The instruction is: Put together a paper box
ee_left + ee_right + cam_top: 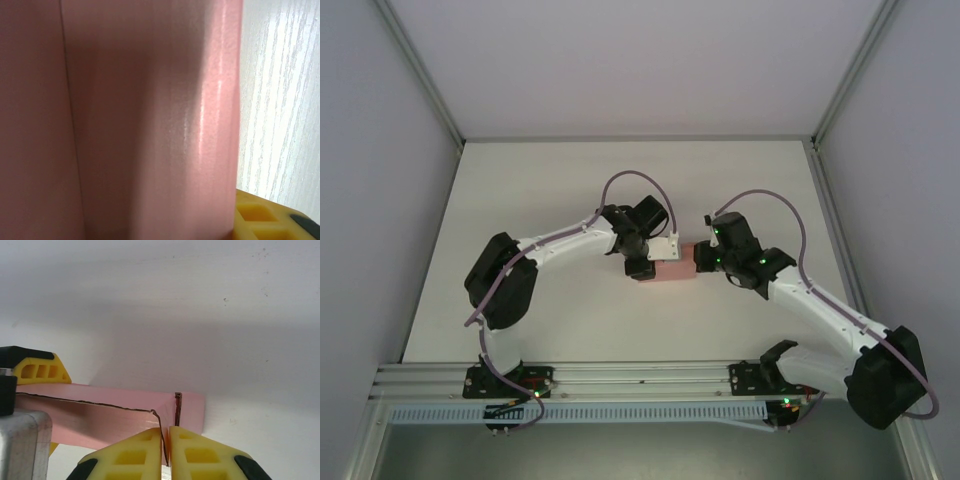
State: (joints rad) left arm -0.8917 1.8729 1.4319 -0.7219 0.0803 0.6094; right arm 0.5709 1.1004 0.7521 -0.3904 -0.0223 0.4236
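At the middle of the bench (540, 200), the paper box (672, 273) sits between the two grippers, already folded into a flat rectangular shape. Its long axis runs left to right across the bench, one short end toward each arm.

The right gripper (700, 258) is pressed together on a thin edge of card at the box's right end, where a seam and an end flap (177, 407) meet. The left gripper (642, 264) straddles the left end, with a yellow finger (40, 371) behind the top edge. I cannot tell whether it is truly clamped.

The step in hand looks like closing the right end. The next move probably calls for the left arm to steady the body while the right guides the pinched card into the seam, gently, since thin card creases easily.
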